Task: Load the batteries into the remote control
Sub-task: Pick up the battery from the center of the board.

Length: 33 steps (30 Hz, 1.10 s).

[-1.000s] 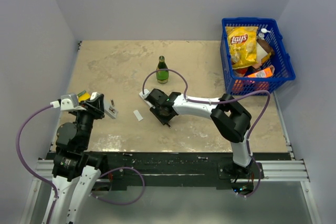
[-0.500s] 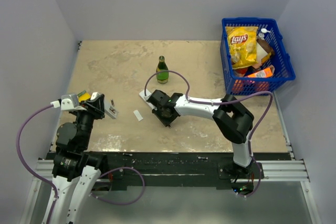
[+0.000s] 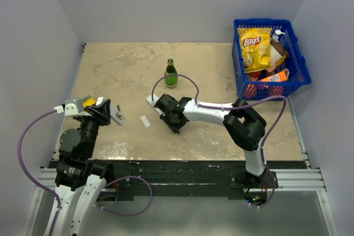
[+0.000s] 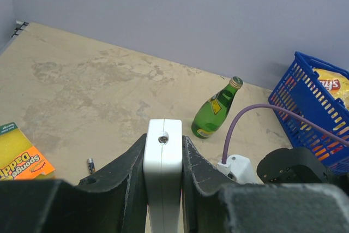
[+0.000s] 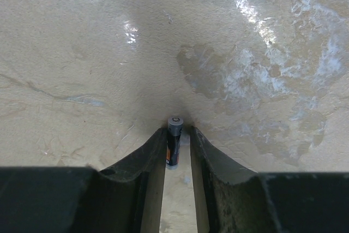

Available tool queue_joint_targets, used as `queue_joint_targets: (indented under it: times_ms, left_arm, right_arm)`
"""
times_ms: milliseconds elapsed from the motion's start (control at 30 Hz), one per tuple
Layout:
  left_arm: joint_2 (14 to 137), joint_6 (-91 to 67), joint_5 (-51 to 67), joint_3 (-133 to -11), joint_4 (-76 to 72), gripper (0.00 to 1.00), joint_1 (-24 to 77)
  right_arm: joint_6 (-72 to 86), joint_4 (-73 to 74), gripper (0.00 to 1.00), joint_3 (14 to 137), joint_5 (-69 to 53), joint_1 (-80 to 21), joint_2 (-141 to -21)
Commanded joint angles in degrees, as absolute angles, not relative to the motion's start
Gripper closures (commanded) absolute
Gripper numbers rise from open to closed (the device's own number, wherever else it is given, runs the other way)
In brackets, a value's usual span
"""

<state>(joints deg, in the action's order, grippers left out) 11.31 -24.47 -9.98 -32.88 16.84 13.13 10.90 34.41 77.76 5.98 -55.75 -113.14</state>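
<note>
Left gripper (image 4: 162,148): clamped on the remote control (image 4: 162,189), held near-left of the green bottle (image 4: 215,114).
Right gripper (image 5: 178,137): narrowed around one battery (image 5: 173,140) in front of the bottle; not yet pinching it.
Second battery (image 4: 90,165): laid on the table (image 4: 82,91), left of the bottle.

Pale lavender walls (image 3: 50,20) enclose a mottled beige tabletop (image 3: 121,64) (glossy where light catches it).

Battery at the right gripper: small, dark, silver-capped, lengthwise between the still-open right gripper (image 5: 177,135) fingertips, on the table (image 5: 82,53). Loose battery (image 4: 90,165): tiny, dark, lying flat on the table. Remote control (image 4: 162,173): slim, white, clamped end-on in the left gripper (image 4: 162,154).
</note>
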Motion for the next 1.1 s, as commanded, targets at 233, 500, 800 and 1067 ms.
queue_joint_targets:
  times_ms: [233, 500, 800, 1067]
  left_arm:
    - [12.5, -25.9, -7.7, -32.2, 13.9, 1.0, 12.8]
    - [14.1, -28.6, -4.8, -31.0, 11.9, 1.0, 12.8]
    - [17.0, -36.1, 1.6, -26.2, 3.9, 1.0, 12.8]
    - [19.4, -47.8, 7.9, -17.4, -10.4, 1.0, 12.8]
  right_arm:
    - [9.3, 35.2, 0.76, 78.2, 1.1, -55.7, -119.1]
    - [8.3, 34.2, 0.96, 77.8, 0.5, -55.7, -117.7]
    - [7.8, 27.6, 1.0, 72.3, 3.9, -55.6, -103.7]
    - [7.6, 11.9, 1.0, 63.5, 5.5, -56.0, -85.0]
